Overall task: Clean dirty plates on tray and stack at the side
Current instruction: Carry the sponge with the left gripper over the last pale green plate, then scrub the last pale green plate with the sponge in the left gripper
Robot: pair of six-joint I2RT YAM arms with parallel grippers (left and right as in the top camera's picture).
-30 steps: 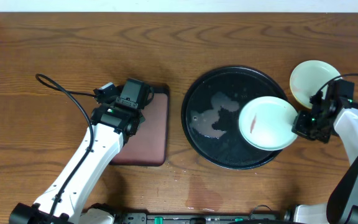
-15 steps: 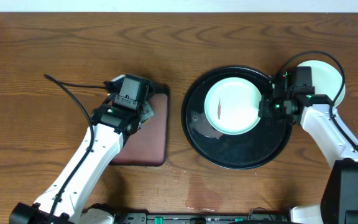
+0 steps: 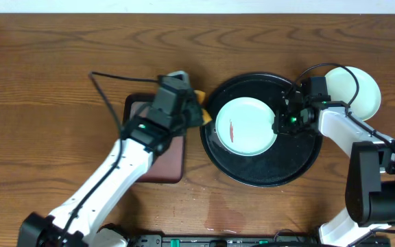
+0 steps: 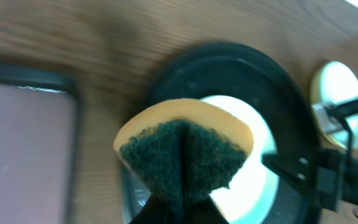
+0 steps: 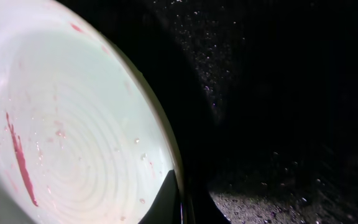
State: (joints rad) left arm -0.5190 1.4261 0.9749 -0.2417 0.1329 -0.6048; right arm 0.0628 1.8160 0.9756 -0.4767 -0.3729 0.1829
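The tray (image 3: 266, 171) lies on the surface (image 3: 46, 62), right of centre in the overhead view. One mint plate (image 3: 249, 123) sits inside it, offset from the tray's middle toward 10 o'clock, its hollow facing up. Whether it rests flat on the tray floor or is lifted a little cannot be told. The plate is round, so it has no long axis of its own. Its one clear mark is a thin reddish smear (image 5: 18, 158), which in the overhead view runs roughly from 12 to 6 o'clock, on the half of the plate toward 9 o'clock.

The right end effector (image 3: 282, 123) is pinched tight on the mint plate's rim at the plate's 3 o'clock edge. The right wrist view shows one dark fingertip (image 5: 168, 199) lying against that rim, with wet black tray floor beside it.

The left end effector (image 3: 189, 110) is clamped on a folded sponge (image 4: 185, 146), yellow on the outside with a dark green scouring face. The sponge hangs over the tray's rim at 9 o'clock, just beside the mint plate. It does not touch the plate.

A pale plate (image 3: 362, 92) lies on the surface outside the tray, at about 2 o'clock from it. A maroon tray (image 3: 163, 165) lies at the black tray's 9 o'clock side, partly under the left arm.
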